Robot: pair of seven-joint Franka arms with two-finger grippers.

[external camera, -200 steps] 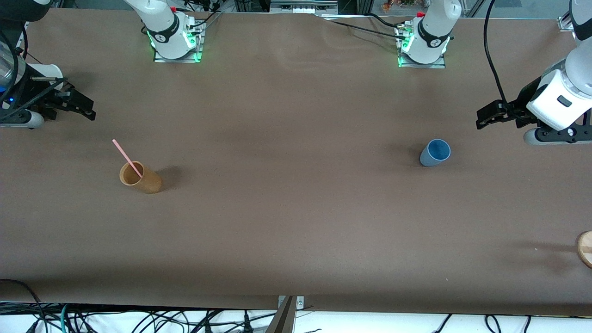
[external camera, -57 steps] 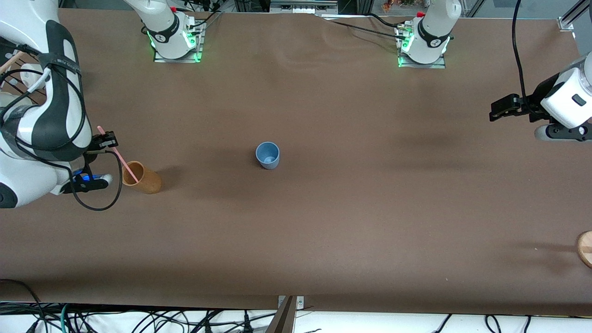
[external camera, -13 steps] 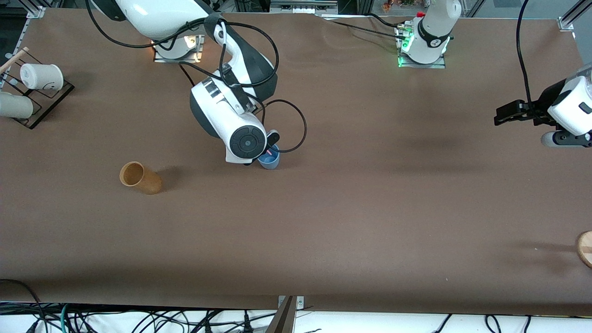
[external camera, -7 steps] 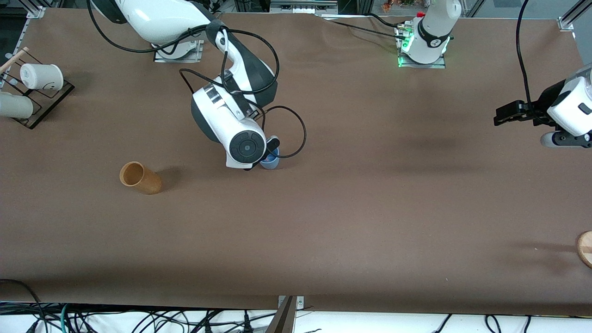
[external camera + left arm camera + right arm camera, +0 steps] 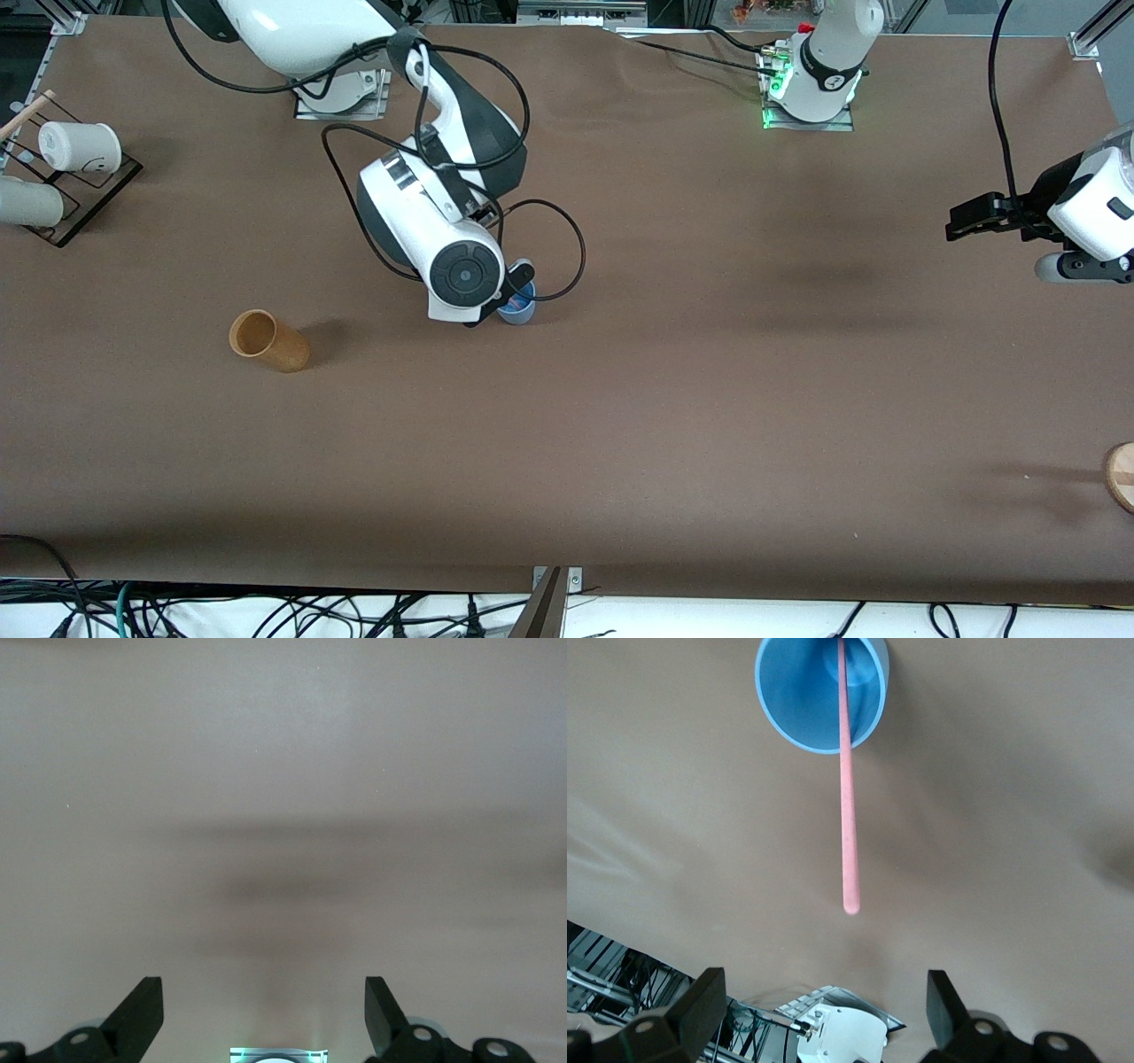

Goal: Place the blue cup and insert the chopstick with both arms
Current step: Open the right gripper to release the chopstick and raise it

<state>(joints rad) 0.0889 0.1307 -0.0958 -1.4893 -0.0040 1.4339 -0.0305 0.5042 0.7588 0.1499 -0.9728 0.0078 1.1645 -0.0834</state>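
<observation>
Robotics lab — bolted arm bases [image 5: 806, 97], cable tangle [image 5: 266, 611] under brown-covered table [image 5: 673, 425]

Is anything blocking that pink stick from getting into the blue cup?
Nothing visible does. In the right wrist view the chopstick already stands in the blue cup, and the right gripper is open above it. The left gripper waits open over bare table.

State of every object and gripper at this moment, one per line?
blue cup: upright, mid-table, holding the chopstick.
chopstick: standing in the blue cup, free of any fingers.
tan cup: upright, empty.
right gripper: open, over the blue cup.
left gripper: open, waiting over the table's left-arm end.
</observation>
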